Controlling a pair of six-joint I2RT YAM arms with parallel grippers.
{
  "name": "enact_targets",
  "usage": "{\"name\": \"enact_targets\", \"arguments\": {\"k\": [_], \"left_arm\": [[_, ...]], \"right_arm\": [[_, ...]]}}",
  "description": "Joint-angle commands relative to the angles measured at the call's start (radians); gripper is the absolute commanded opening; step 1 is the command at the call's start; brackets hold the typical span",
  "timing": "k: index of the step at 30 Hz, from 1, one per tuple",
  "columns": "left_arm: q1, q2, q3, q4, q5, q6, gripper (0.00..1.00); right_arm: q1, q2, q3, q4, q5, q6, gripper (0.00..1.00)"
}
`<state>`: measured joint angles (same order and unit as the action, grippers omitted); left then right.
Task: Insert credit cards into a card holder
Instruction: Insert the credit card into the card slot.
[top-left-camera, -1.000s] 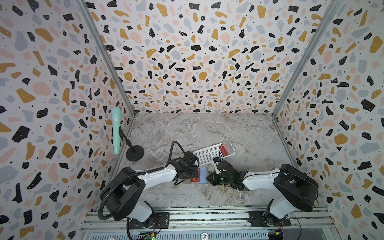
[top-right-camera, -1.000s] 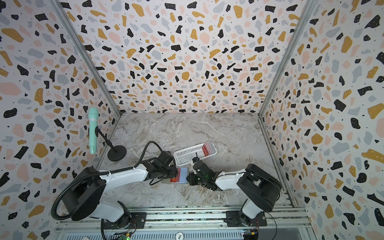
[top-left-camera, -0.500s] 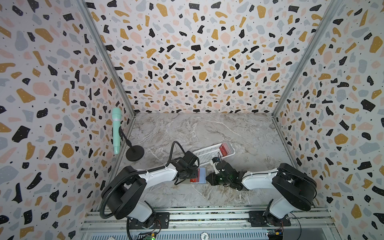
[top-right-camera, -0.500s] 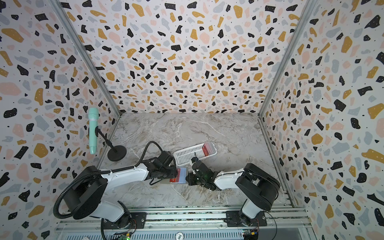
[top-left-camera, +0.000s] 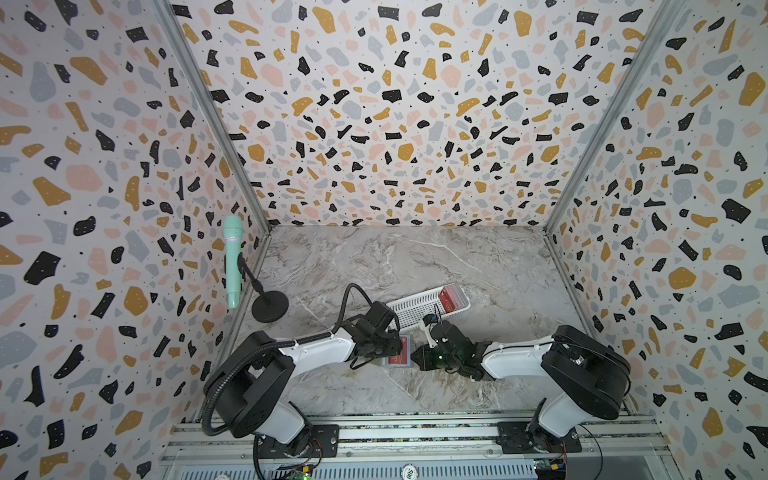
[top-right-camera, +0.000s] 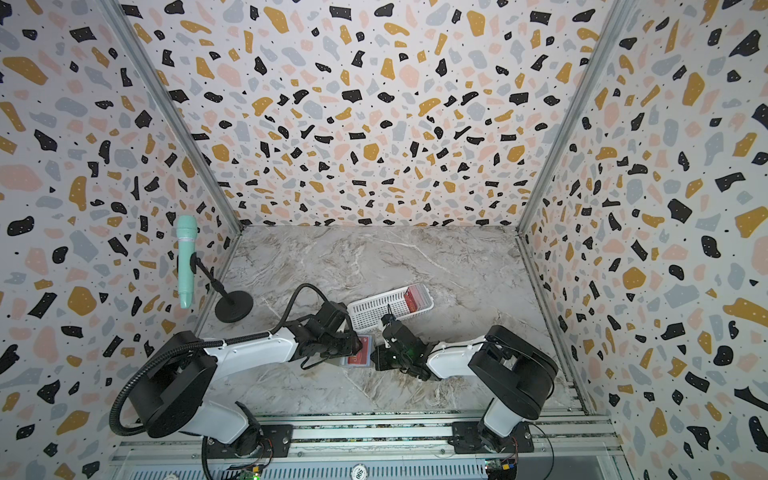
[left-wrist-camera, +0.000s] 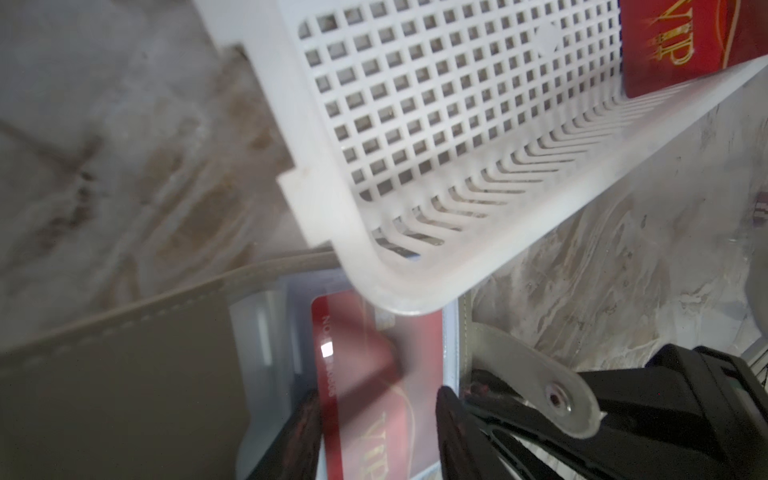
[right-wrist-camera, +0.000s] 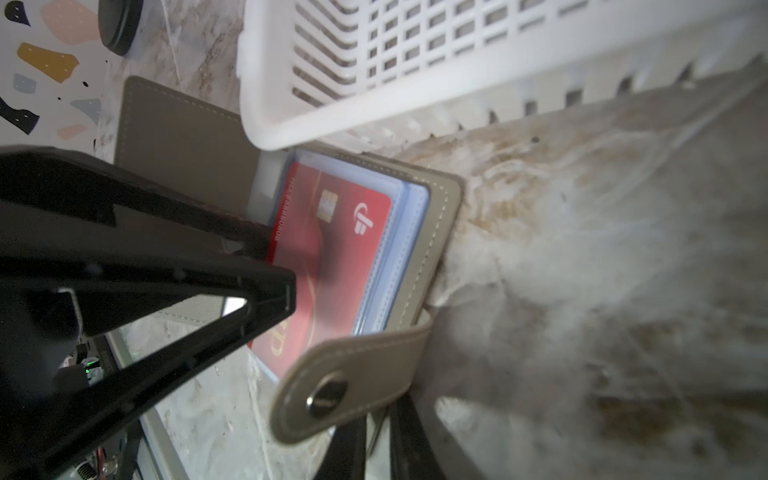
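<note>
Here, the left gripper is half spread, its fingers at the left side of a red credit card. The card's far end looks to lie under a clear sleeve of the card holder, which lies open on the marble table, near and about the middle. From the right, the right gripper has its jaws pressed almost together beneath the holder's snap tab; the tips are hidden, so whether they nip anything I cannot tell. Just beyond the holder sits the white basket, its near-left corner overlapping the holder's far edge in both wrist views, with spare cards at its right end. A green microphone stands by the left wall
</note>
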<state>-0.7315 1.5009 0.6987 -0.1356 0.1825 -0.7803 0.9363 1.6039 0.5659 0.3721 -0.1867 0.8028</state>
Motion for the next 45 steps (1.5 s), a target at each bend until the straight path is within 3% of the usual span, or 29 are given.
{"name": "enact_targets", "arguments": {"k": [1, 8, 18, 26, 45], "left_arm": [[0.001, -0.004, -0.011, 0.062, 0.070, -0.017, 0.46], [-0.001, -0.010, -0.024, 0.091, 0.097, -0.030, 0.42], [-0.072, -0.026, -0.097, 0.291, 0.140, -0.192, 0.39], [-0.078, -0.080, -0.032, 0.109, 0.001, -0.121, 0.30], [-0.101, 0.052, -0.019, 0.077, -0.041, -0.077, 0.20]], "right_arm": [[0.007, 0.008, 0.022, -0.020, 0.001, -0.007, 0.14], [0.006, -0.044, -0.002, -0.048, 0.052, -0.009, 0.13], [-0.053, -0.226, -0.092, -0.144, 0.102, -0.034, 0.13], [-0.020, -0.374, -0.117, -0.217, 0.115, -0.082, 0.13], [-0.016, -0.244, -0.085, -0.151, 0.076, -0.083, 0.13]]}}
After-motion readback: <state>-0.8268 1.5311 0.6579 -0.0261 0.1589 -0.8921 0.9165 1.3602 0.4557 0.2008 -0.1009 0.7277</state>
